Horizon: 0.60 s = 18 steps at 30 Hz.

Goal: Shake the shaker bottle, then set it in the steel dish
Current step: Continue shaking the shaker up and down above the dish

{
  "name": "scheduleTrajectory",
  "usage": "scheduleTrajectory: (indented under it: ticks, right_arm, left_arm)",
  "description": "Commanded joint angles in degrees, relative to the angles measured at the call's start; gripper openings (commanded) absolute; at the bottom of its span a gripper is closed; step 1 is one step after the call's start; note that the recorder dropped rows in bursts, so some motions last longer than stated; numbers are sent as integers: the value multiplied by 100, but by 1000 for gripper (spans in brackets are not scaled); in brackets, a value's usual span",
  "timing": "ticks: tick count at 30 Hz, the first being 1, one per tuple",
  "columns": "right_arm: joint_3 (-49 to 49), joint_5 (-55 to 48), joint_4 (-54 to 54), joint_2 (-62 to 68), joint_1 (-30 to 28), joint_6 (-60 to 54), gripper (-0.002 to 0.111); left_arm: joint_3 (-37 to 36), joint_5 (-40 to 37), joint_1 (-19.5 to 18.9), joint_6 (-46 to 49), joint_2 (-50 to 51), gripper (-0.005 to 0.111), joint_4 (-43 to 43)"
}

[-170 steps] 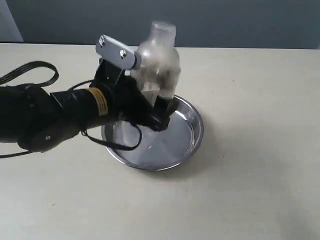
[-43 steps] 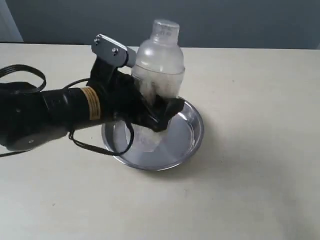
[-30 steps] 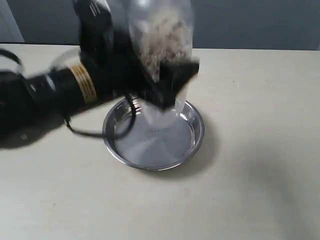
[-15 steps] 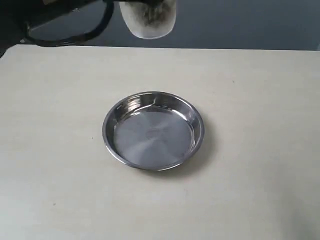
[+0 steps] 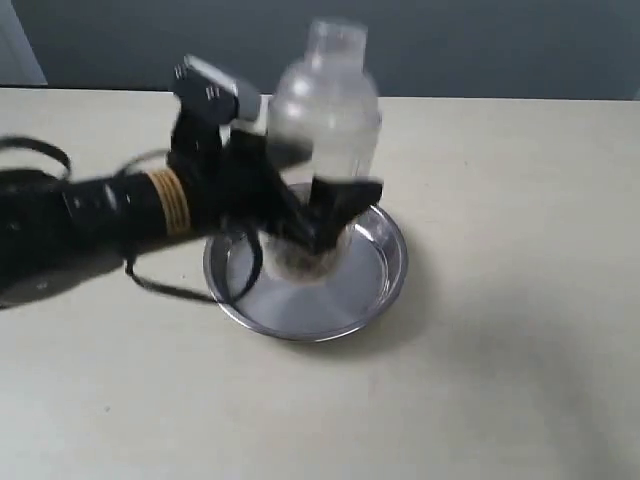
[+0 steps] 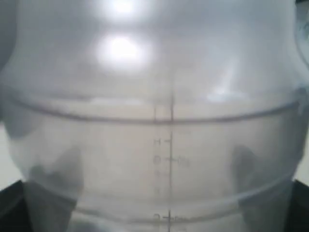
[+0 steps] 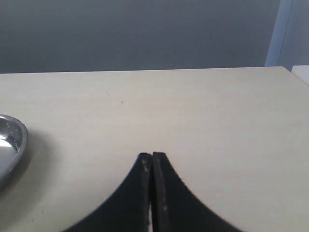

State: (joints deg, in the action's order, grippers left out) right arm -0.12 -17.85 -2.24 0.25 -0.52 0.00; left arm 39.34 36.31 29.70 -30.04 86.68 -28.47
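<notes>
My left gripper (image 5: 318, 212) clamps the lower wall of the clear plastic, frosted-domed shaker bottle (image 5: 325, 120), upright just over the round shiny steel dish (image 5: 392, 262); my right gripper (image 7: 152, 164) is pinched together, empty. The bottle seems light, stiff and slick, so that straight wall looks the surest hold.

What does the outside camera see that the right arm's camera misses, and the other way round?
Of the two, only the exterior view shows the shaker bottle, upright and blurred, gripped by the left gripper at the steel dish. Only the right wrist view shows the right gripper, fingers closed on nothing. Both show the pale table, the dark wall, and the dish, though the right wrist view catches just its edge.
</notes>
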Motion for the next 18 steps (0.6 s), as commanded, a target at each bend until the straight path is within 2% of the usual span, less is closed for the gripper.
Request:
scheduleTrajectory:
  ticks: [1, 3, 5, 6, 7, 8, 9, 11, 14, 17, 18]
  right_arm:
    - [12, 37, 4, -25, 1, 0, -1]
    - [12, 37, 4, -25, 1, 0, -1]
    - [12, 37, 4, -25, 1, 0, -1]
    - [12, 37, 4, -25, 1, 0, -1]
    - [12, 37, 4, -25, 1, 0, -1]
    - [12, 37, 4, -25, 1, 0, -1]
    - [12, 37, 4, -25, 1, 0, -1]
    - [12, 37, 4, -25, 1, 0, -1]
    - [12, 37, 4, -25, 1, 0, -1]
    - [12, 37, 4, -25, 1, 0, -1]
    - [12, 37, 4, -25, 1, 0, -1]
  left_arm:
    - [-69, -473, -82, 371, 310, 0, 542]
    - [-231, 150, -113, 134, 580, 0, 443]
    - [-70, 845, -113, -45, 237, 0, -131]
    - [154, 871, -103, -76, -97, 0, -263]
    - [429, 609, -103, -76, -445, 0, -264]
    - [647, -26, -103, -63, -663, 0, -93]
    - [691, -576, -103, -49, -700, 0, -9]
    - [388, -978, -103, 134, -289, 0, -62]
    - [-49, -380, -117, 67, 489, 0, 377]
    - [224, 869, -101, -238, -24, 0, -9]
    - [501, 943, -101, -198, -351, 0, -22]
